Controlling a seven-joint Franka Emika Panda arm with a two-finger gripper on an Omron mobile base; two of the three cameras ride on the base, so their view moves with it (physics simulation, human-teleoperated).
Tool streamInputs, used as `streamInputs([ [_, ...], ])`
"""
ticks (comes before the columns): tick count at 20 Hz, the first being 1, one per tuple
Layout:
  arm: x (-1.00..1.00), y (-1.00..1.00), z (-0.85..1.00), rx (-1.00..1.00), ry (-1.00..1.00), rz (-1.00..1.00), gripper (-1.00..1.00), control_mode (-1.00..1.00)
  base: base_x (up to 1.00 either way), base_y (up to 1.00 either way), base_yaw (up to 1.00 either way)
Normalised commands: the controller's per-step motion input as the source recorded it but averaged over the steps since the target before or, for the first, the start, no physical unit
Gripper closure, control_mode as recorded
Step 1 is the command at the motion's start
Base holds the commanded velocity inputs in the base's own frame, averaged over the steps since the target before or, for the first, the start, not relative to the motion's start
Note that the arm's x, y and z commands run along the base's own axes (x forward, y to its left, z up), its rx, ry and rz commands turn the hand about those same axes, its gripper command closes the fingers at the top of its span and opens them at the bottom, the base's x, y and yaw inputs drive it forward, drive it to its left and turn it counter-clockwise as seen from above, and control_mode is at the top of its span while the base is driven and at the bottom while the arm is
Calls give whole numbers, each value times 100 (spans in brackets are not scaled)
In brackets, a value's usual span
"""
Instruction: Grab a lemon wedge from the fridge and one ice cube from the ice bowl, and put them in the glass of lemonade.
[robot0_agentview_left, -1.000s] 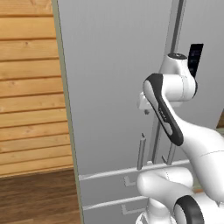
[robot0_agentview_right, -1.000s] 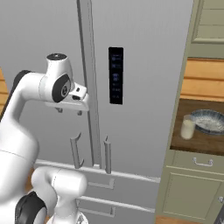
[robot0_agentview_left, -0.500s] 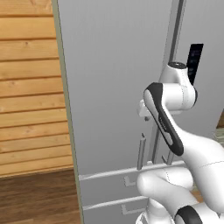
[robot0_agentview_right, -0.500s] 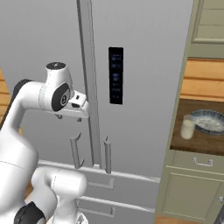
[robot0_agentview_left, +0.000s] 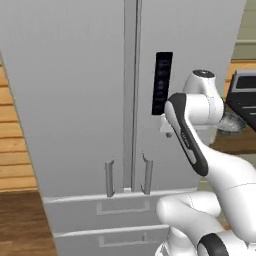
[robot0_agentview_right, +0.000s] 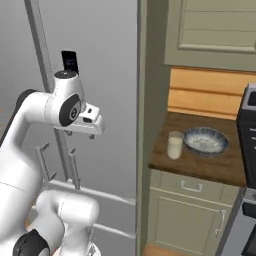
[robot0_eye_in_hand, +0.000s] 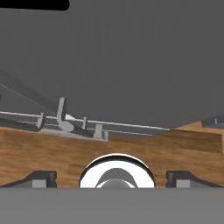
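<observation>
Fridge (robot0_agentview_left: 75, 100) doors both closed; lemon wedge presumably inside, not visible. Left door's bar handle (robot0_agentview_left: 109, 178) and right door's handle (robot0_agentview_left: 146, 174) stand low, either side of the centre seam, above the two drawers.

Arm raised in front of the right door, just below the black panel (robot0_agentview_left: 162, 82). Gripper (robot0_agentview_right: 89, 133) hangs under the hand, apart from the door, touching nothing. In the hand view the two fingertips (robot0_eye_in_hand: 40, 178) sit far apart at the bottom corners: jaws wide, nothing between them.

Judgement: step in hand is turning the base from the fridge toward the counter. To do it well, hold the arm as it is, clear of the door, and turn toward the glass and bowl.

Right of the fridge, on the counter (robot0_agentview_right: 220, 167): glass (robot0_agentview_right: 175, 145) just beside ice bowl (robot0_agentview_right: 205, 140).
</observation>
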Motion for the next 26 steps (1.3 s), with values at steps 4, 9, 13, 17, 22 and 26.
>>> streamInputs([
  [4, 0, 0, 0, 0, 0, 0, -100, 100, -48, -94, 23],
  [9, 0, 0, 0, 0, 0, 0, -100, 100, -8, -100, 21],
  [13, 0, 0, 0, 0, 0, 0, -100, 100, 34, -100, 22],
  [17, 0, 0, 0, 0, 0, 0, -100, 100, 59, -90, 23],
  [22, 0, 0, 0, 0, 0, 0, -100, 100, 41, -21, 5],
  [26, 0, 0, 0, 0, 0, 0, -100, 100, 36, -22, 5],
])
